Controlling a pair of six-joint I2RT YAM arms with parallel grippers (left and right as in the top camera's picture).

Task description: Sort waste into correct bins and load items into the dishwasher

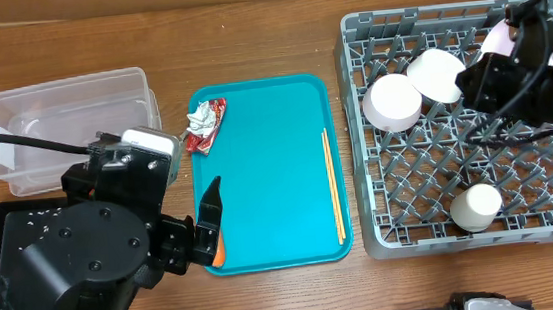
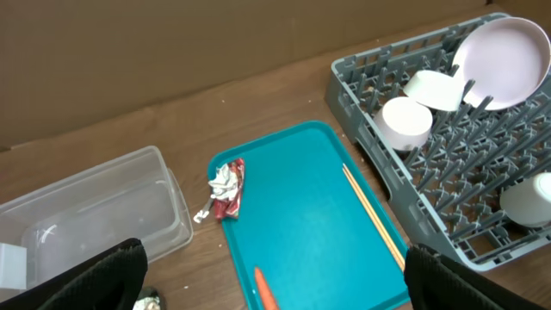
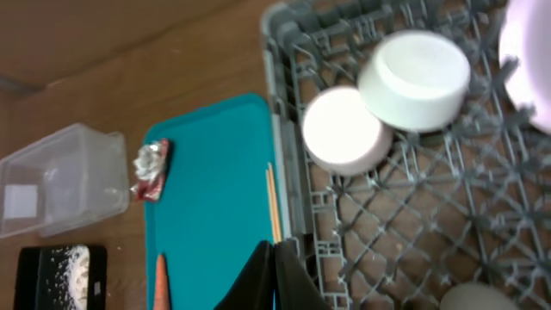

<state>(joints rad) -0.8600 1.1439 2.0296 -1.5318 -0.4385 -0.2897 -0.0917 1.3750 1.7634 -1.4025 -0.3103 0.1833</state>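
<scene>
**A:** Where does the job stand, biggest things first?

**B:** The dish rack [image 1: 366, 167] spreads beneath and ahead of the right fingers [image 3: 275, 258], well to the right of the left fingers [image 1: 209, 219]. It holds the plate [image 2: 504, 60], two bowls [image 3: 415, 77] and the cup [image 1: 476, 207], so I judge loading nearly done. The teal tray [image 1: 268, 176] lies under the left fingers. The clear tub [image 1: 63, 123] sits ahead and to their left, and the black tray [image 3: 34, 280] sits behind them with the rice scraps [image 3: 76, 263] on it.

**A:** What's left?

**B:** The chopsticks [image 2: 374, 215] lie to the right of the left fingers. The wrapper [image 2: 228, 189] is ahead of them, well apart. The carrot [image 2: 264, 291] is right below, between the two tips.

**A:** And the fingers?

**B:** The left ones are spread wide with nothing between them. The right ones are pressed together, and I see nothing in them.

**A:** So which step is this?

**B:** Waste sorting, I'd say, with the wrapper as the target. The next move calls for lowering the left fingers astride it, pinching, lifting, then swinging to a bin.

**A:** Any tight edges?

**B:** The carrot lies near the teal tray's corner lip, so one tip has little room there. Toward the chopsticks the tray is bare. The chopsticks hug the tray's far rim, just beside the rack wall, which will be a cramped pick. The wooden surface [image 1: 246, 37] beyond the tray is open.
</scene>
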